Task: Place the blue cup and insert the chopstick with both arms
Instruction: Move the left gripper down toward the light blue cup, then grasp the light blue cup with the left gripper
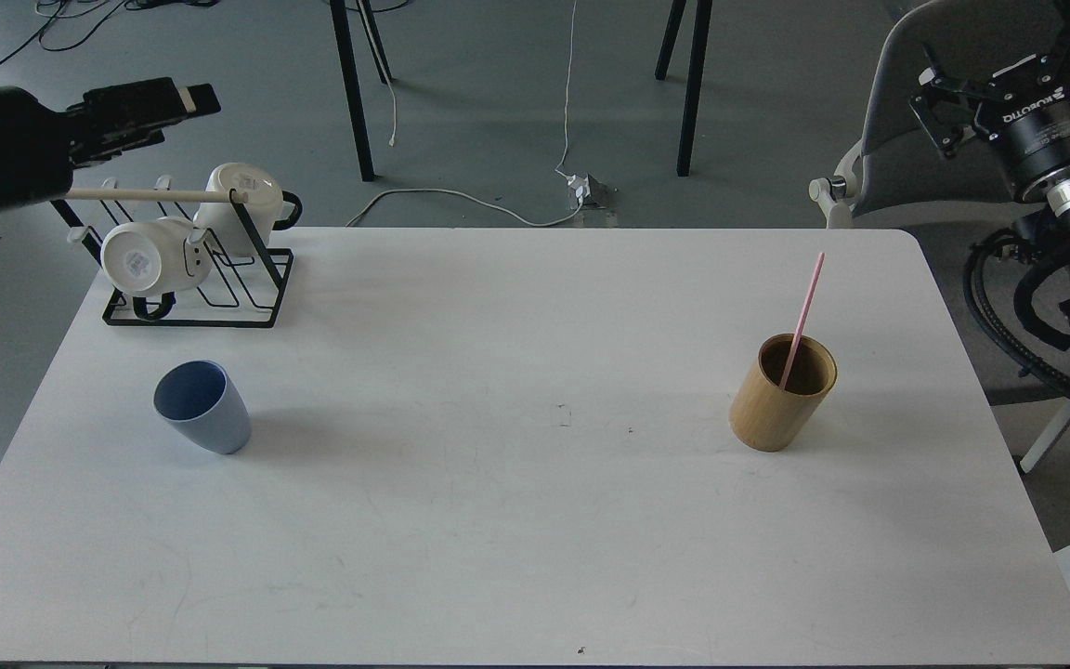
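The blue cup [202,407] stands upright on the left part of the white table [516,520], in front of the wire rack. The pink chopstick [805,311] leans inside a tan bamboo cylinder [783,393] on the right part of the table. My left gripper [193,100] hovers high at the far left, above and behind the rack, well away from the cup; its fingers are dark and cannot be told apart. My right gripper [934,110] is off the table at the far right, above and behind the cylinder, its fingers spread and empty.
A black wire rack [201,293] with a pale wooden rod and two white mugs [143,258] stands at the table's back left corner. A grey chair [925,121] sits behind my right arm. Table legs and cables lie on the floor beyond.
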{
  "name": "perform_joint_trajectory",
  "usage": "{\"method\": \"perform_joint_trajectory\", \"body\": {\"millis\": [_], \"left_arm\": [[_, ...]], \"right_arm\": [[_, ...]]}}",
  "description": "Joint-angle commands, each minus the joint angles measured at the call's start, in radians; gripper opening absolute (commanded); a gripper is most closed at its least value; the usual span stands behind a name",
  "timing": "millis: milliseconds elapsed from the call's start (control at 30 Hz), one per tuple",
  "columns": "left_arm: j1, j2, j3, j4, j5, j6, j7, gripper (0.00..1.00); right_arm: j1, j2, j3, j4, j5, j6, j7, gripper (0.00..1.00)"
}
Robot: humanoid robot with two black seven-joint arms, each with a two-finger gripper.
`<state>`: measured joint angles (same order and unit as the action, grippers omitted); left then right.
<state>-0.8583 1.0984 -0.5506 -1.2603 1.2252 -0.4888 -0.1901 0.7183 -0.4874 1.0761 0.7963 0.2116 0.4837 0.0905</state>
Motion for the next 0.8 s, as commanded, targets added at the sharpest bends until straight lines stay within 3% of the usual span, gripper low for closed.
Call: {"method": "perform_joint_trajectory", "body": {"millis": [0,67,267,533,767], "left_arm": [[0.083,0.052,0.017,-0.011,0.026,0.0,-0.038,0.98],[0.131,0.061,0.041,-0.011,0.062,0.016,-0.061,0.97],[0.182,0.051,0.11,0.025,0.189,0.205,-0.14,0.96],[0.197,-0.051,0.257,0.196,0.309,0.317,-0.149,0.94],[0.202,-0.121,0.319,0.289,0.332,0.334,-0.167,0.94]], "right_arm": [[-0.007,-0.013,-0.001,0.0,0.0,0.005,-0.001,0.99],[-0.008,-0.017,-0.001,0.0,0.0,0.005,-0.001,0.99],[-0.01,-0.017,-0.001,0.0,0.0,0.005,-0.001,0.99],[-0.01,-0.008,-0.001,0.001,0.0,0.004,-0.001,0.99],[-0.01,-0.01,-0.001,0.0,0.0,0.004,-0.001,0.99]]}}
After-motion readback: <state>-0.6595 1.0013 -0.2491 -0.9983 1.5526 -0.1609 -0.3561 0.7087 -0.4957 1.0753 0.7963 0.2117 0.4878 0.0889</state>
